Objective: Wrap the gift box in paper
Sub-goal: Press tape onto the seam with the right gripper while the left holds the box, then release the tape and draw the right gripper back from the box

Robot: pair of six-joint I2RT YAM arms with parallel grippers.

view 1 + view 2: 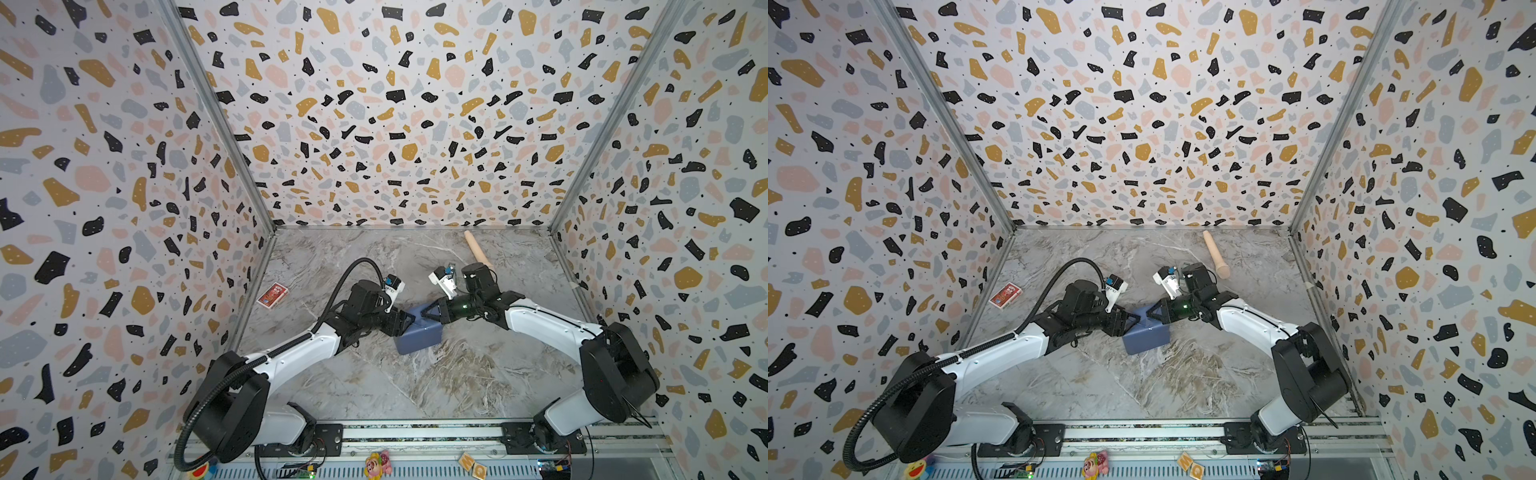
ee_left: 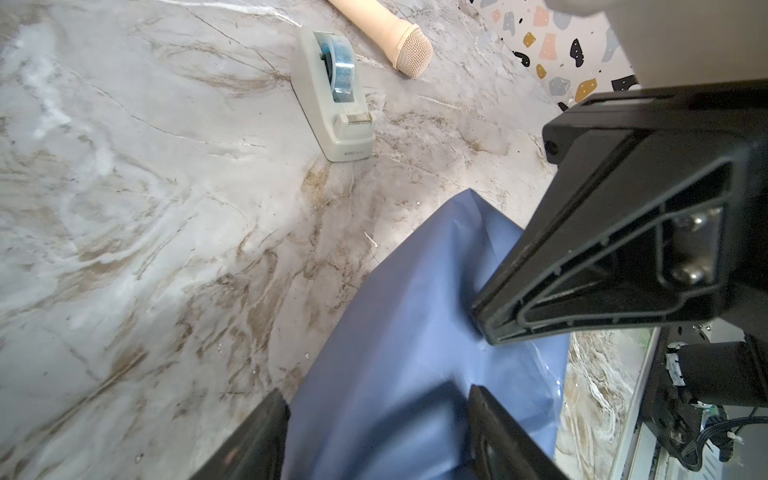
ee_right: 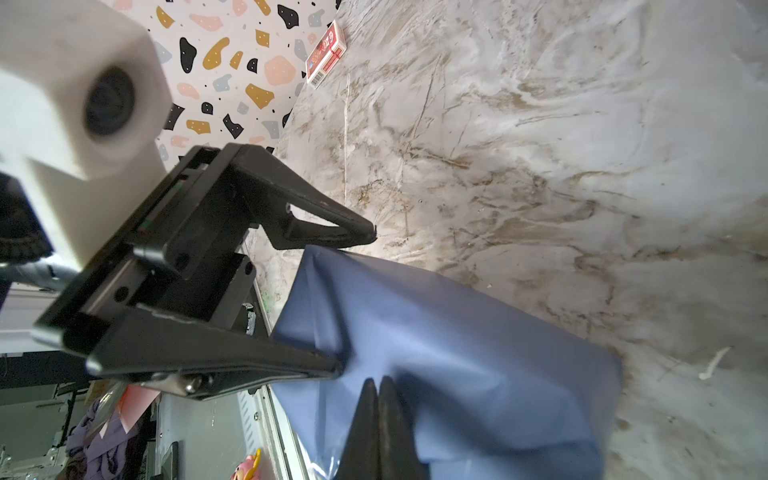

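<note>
The paper [image 1: 419,336] [image 1: 1148,338] is folded round a boxy shape in the middle of the marble table. It covers the gift box, so none of the box's dark surface shows. My left gripper [image 1: 409,324] [image 2: 380,399] spans the parcel's left end, one finger on each side pressing the paper in, as the right wrist view shows [image 3: 356,302]. My right gripper [image 1: 424,313] [image 3: 378,382] is shut, with nothing visible between its fingers. Its tips rest on the paper on top of the parcel. A loose bit of paper [image 2: 540,374] sticks out past one left finger.
A grey tape dispenser [image 2: 336,95] stands on the table beyond the parcel, hidden in both top views. A beige microphone [image 1: 478,249] [image 2: 395,37] lies at the back right. A red card pack [image 1: 272,296] [image 3: 326,56] lies by the left wall. Patterned walls enclose three sides.
</note>
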